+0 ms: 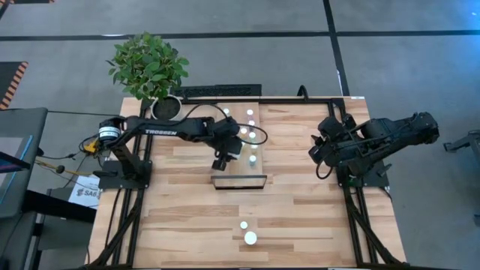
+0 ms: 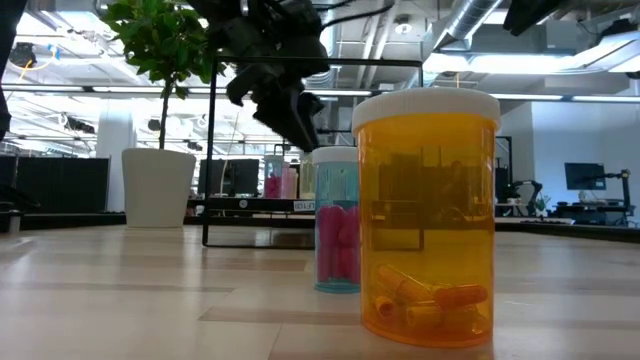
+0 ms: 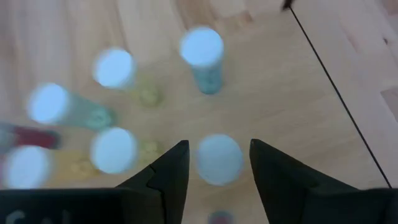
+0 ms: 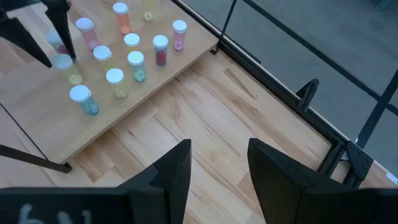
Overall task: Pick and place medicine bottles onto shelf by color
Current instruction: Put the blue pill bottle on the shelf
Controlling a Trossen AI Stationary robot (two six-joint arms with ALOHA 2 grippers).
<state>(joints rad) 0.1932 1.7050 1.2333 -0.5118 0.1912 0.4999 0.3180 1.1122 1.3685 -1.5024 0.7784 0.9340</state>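
1. High view: the left gripper (image 1: pixel 225 156) reaches over the shelf (image 1: pixel 259 169), among the white caps of the medicine bottles (image 1: pixel 253 136) already standing there. The right gripper (image 1: pixel 319 148) waits at the table's right edge, well apart from them. Two bottles stand off the shelf near the front edge of the table (image 1: pixel 322 217): a small one (image 1: pixel 244 224) and just beside it a bigger one (image 1: pixel 250 238). A potted plant (image 1: pixel 150 67) stands at the far left corner.

2. Low view: the big orange bottle (image 2: pixel 427 215) stands upright close to the camera, with a teal-blue bottle (image 2: pixel 337 220) upright behind it. Both long axes are vertical. One arm hangs above the shelf frame farther back; its fingers cannot be read here.

3. Left wrist view: the left gripper's fingers (image 3: pixel 168 177) stand apart, one to each side of a white cap (image 3: pixel 219 159) directly below. The picture is blurred, so whether the pads touch the cap cannot be told. I judge this a release on the shelf rather than a grip.

4. Right wrist view: the right gripper's fingers (image 4: pixel 174 168) are apart and empty above bare table. The shelf and its bottles lie ahead, away from it.

5. Judgement: the two remaining bottles lie toward the table's front, roughly midway between the arms. The left gripper is a little nearer, and must come down along their upright axis.
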